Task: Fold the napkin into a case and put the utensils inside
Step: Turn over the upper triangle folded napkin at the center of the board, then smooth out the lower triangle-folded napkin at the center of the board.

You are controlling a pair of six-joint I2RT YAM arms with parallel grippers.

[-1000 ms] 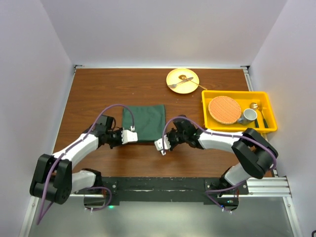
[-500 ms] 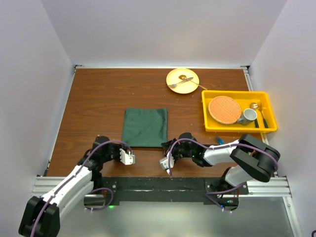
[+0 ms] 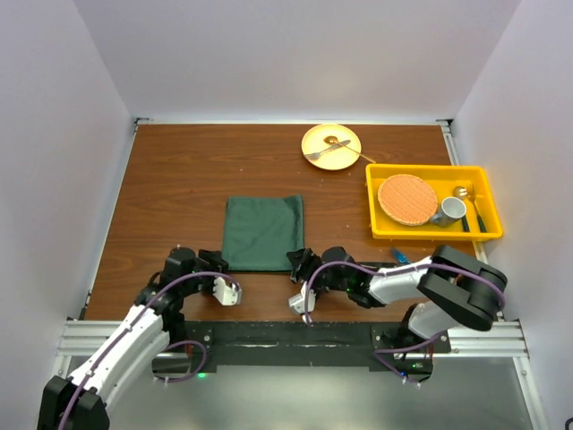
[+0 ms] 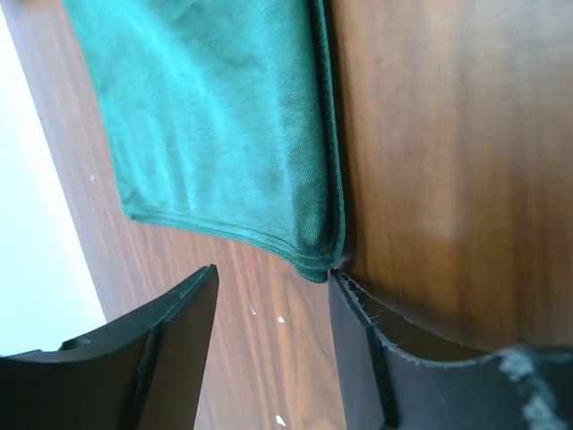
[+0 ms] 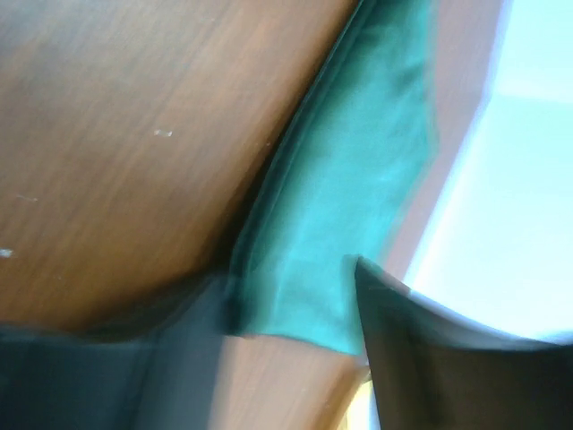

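The napkin (image 3: 262, 231) is a dark green cloth lying flat and folded into a rectangle at the table's middle. My left gripper (image 3: 215, 261) stands open at its near left corner. In the left wrist view that corner (image 4: 313, 255) sits just beyond the fingertips, with bare wood between the fingers (image 4: 175, 327). My right gripper (image 3: 297, 261) is open at the near right corner, and the cloth's edge (image 5: 358, 206) lies between its blurred fingers (image 5: 421, 349). A bit of a blue handle (image 3: 397, 255) shows beside the right arm. A slim dark-handled piece (image 3: 477, 219) lies in the tub.
A yellow plate (image 3: 344, 154) with bare-metal cutlery sits at the back. A yellow tub (image 3: 430, 237) on the right holds a round woven mat, a grey mug and a gold spoon. White walls enclose the table on three sides.
Both arms drew back from the napkin toward the near edge, leaving it flat. Since half a second ago both grippers have opened and moved up to its near corners.
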